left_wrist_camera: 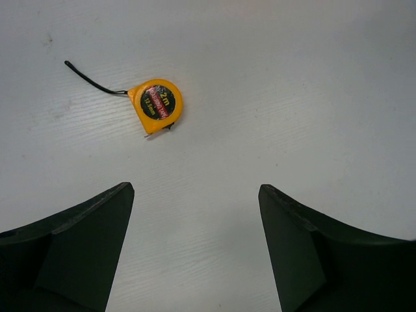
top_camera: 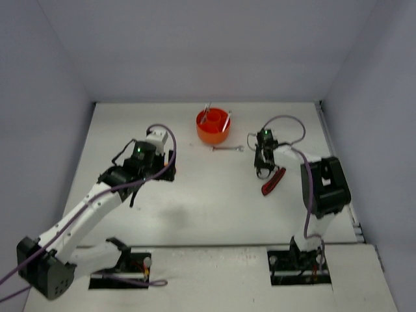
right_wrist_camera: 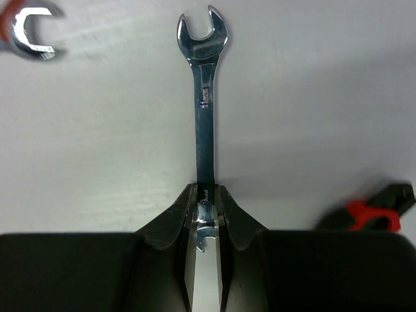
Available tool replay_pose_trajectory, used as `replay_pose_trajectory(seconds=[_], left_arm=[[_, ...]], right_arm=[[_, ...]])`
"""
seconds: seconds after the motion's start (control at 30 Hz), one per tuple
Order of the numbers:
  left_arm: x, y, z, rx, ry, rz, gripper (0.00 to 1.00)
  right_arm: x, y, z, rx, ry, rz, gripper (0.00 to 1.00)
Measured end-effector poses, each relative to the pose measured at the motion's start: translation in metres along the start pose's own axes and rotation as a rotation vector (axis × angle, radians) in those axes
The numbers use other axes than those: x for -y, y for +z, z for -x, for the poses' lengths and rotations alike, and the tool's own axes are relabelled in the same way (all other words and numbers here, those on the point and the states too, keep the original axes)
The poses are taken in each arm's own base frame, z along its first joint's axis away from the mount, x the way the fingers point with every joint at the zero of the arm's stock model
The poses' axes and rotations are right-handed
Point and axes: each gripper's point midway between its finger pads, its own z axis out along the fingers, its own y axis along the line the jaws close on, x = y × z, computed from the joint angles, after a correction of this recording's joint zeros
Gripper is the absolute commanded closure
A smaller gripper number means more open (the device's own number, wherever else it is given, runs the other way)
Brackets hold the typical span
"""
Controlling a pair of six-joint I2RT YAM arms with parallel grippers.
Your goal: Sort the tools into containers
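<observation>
The tub (top_camera: 213, 127) sits toward the far side of the white table (top_camera: 195, 195): round, orange, smooth plastic. Two wrenches (top_camera: 205, 114) already stand tilted in it, their silver shafts poking above the rim.

Just near and right of the tub, a loose wrench (top_camera: 227, 149) lies flat and crosswise. It is between the tub and my right gripper (right_wrist_camera: 207, 195).

Farther from the tub, close beside that gripper on its outer side, lies the knife (top_camera: 273, 181). It is red and black and slim, with its length running roughly near to far. In the right wrist view it shows beside my finger, apart from what I hold.

My right gripper is pinched on one end of a wrench (right_wrist_camera: 203, 97), with black fingers pressed on either side of its flat shank. The wrench's long axis runs straight out in line with my fingers, the open forked end pointing away from me. It is polished steel, thin and bright, with a stamped mark that reads 11mm. I cannot tell whether it rests on the table or hangs just above it.

My left gripper (left_wrist_camera: 195, 195) is spread wide and holds nothing. Ahead of it on the table lies the tape measure (left_wrist_camera: 156, 104), a rounded yellow case with a black face. A thin black strap (left_wrist_camera: 91, 78) trails from it. The top view does not show it, so I cannot place it against the tub.
</observation>
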Motion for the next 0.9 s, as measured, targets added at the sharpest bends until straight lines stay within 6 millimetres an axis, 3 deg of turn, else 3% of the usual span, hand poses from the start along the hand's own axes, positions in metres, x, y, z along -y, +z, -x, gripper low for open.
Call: replay_pose_trajectory(seconds=[0.2,0.33,0.43,0.63,0.73,0.9], left_arm=[[0.006,0.009,0.003,0.000,0.011,-0.025,0.25],[0.011,0.014,0.002,-0.015,0.014,-0.047,0.25],[0.014,0.016,0.004,-0.021,0.015,-0.063,0.25],[0.019,0.015,0.013,-0.004,0.016,-0.078,0.25],[0.020,0.015,0.014,-0.003,0.016,-0.085,0.25],[0.021,0.014,0.014,-0.003,0.016,-0.089,0.25]], right_arm=[[0.010,-0.021,-0.035,-0.070,0.049,-0.023,0.87],[0.019,-0.030,-0.045,-0.131,0.044,-0.067,0.68],[0.023,-0.037,-0.038,-0.156,0.045,-0.094,0.62],[0.025,-0.035,0.009,-0.112,0.065,-0.105,0.62],[0.028,-0.026,0.010,-0.140,0.057,-0.111,0.64],[0.031,-0.013,-0.006,-0.227,0.030,-0.110,0.67]])
